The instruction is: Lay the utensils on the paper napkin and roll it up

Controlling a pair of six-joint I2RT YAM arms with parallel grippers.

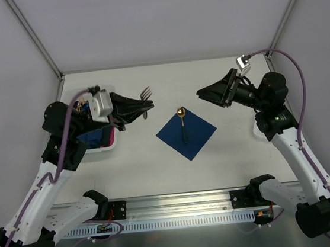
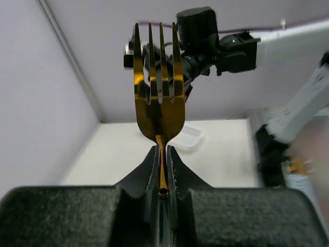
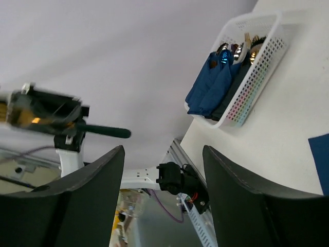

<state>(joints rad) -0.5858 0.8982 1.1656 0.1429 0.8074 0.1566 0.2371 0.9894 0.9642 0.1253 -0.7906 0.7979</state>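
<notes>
Top external: found dark-handled spoon (image 1: 183,124) lying on navy paper napkin (image 1: 197,136) mid-tabletop (image 1: 139,162). Found gold fork (image 1: 146,93) clamped in left gripper (image 1: 149,105), aloft, clear of napkin. Right gripper (image 1: 199,92) open, empty. Judged early: fork placement, rolling outstanding.

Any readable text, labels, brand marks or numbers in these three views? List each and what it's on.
None readable.
The paper napkin, the fork clamped in the left gripper and the white basket carry no visible print.
The circuit boards at the arm bases are too small to show whether they bear markings.
</notes>
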